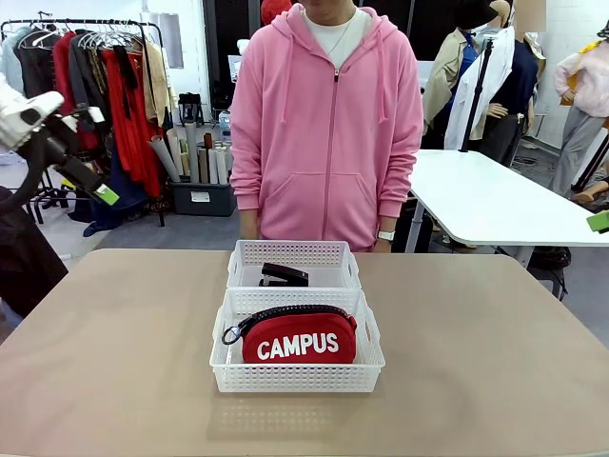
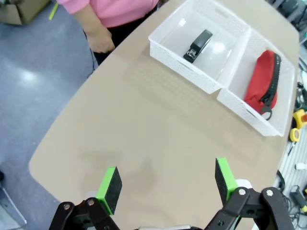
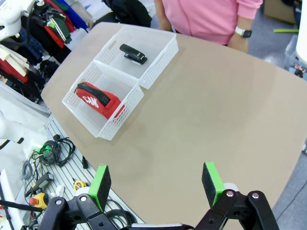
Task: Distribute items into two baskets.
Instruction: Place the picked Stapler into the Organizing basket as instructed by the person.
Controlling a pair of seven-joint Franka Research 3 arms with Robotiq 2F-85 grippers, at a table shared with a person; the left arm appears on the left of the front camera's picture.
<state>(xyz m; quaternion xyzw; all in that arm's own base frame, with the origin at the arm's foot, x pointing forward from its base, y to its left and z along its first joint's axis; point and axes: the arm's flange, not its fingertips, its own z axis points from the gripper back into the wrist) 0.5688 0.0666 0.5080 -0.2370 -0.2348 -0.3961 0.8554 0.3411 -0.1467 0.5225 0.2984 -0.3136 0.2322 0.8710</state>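
The left gripper [image 2: 165,184] hung above the tabletop [image 2: 144,124] with its green-padded fingers [image 2: 109,188] spread wide and nothing between them. Ahead of those fingers, well apart from them, sat two white lattice baskets side by side and touching. The nearer-left basket [image 2: 172,52] held the black stapler [image 2: 197,46], lying flat on the clear bottom. The basket to its right [image 2: 240,108] held the red pouch [image 2: 261,81], standing upright with the black zipper along its upper edge.

The right gripper [image 3: 157,186] also hovered over the bare tabletop, its fingers [image 3: 211,182] standing fully apart and empty. From these fingers the baskets lay far ahead and to the left: the farther basket [image 3: 160,60] carried the stapler [image 3: 133,54], and the closer one [image 3: 117,120] carried the pouch [image 3: 96,99], white letters partly showing on its face.

In the front view, the left arm's gripper [image 1: 90,186] was raised off the left edge of the tabletop [image 1: 114,352], a green pad visible. The pouch [image 1: 297,338] reading "CAMPUS" stood upright in the near basket [image 1: 297,379], and the stapler [image 1: 284,276] lay in the far basket [image 1: 245,257]. A person in a pink hoodie [image 1: 328,124] stood just behind the far basket, hands down at the tabletop's edge.
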